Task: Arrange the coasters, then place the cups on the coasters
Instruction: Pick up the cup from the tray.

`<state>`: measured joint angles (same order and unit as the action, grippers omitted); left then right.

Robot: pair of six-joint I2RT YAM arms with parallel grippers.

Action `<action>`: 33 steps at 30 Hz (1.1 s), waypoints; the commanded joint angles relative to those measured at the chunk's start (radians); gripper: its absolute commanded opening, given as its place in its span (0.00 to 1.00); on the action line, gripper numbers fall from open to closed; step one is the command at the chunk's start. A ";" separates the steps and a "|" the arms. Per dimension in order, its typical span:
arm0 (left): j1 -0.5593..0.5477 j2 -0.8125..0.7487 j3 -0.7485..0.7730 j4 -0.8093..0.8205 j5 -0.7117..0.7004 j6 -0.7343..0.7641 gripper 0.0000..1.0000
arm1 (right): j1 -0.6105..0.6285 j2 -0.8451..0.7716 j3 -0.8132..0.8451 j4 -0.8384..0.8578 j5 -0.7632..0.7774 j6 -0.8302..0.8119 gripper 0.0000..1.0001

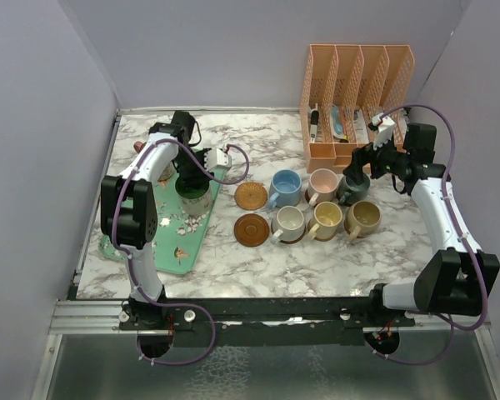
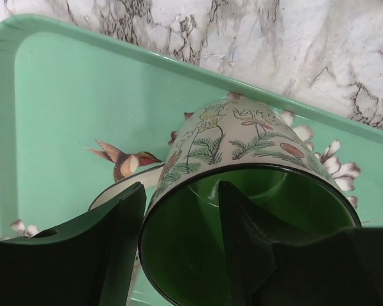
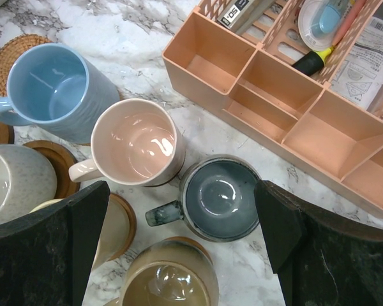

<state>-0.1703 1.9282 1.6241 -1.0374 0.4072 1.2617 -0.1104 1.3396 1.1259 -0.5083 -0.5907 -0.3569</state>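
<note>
Left pincer (image 2: 182,191), tilted down and open, straddles the rim of the glossy green floral cup (image 2: 242,137). Right pincer (image 3: 182,191) gapes above a glazed grey-teal mug (image 3: 220,197).

Readable only in the right wrist view: "05", perhaps "0.5", dark on a white label (image 3: 233,11) of something lying in a far slot of the peach organizer (image 3: 207,64). Fine print beside a line drawing on a white packet (image 3: 370,60) in another slot, too small to make out.

plain lavender walls (image 1: 233,50) on three sides; white marble tabletop (image 1: 317,267); even light.
</note>
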 commanded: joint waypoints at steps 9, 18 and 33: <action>0.050 -0.118 -0.118 -0.041 -0.108 -0.234 0.54 | 0.003 0.013 -0.003 -0.005 -0.041 -0.005 0.98; 0.078 -0.225 -0.251 -0.041 -0.133 -0.288 0.58 | 0.003 0.013 0.000 -0.007 -0.055 -0.005 0.98; 0.098 -0.340 -0.319 -0.016 -0.040 -0.283 0.61 | 0.003 0.015 0.001 -0.012 -0.071 -0.003 0.98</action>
<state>-0.0731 1.6043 1.2724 -1.0500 0.3000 0.9764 -0.1104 1.3479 1.1259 -0.5159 -0.6292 -0.3565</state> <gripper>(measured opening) 0.595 0.978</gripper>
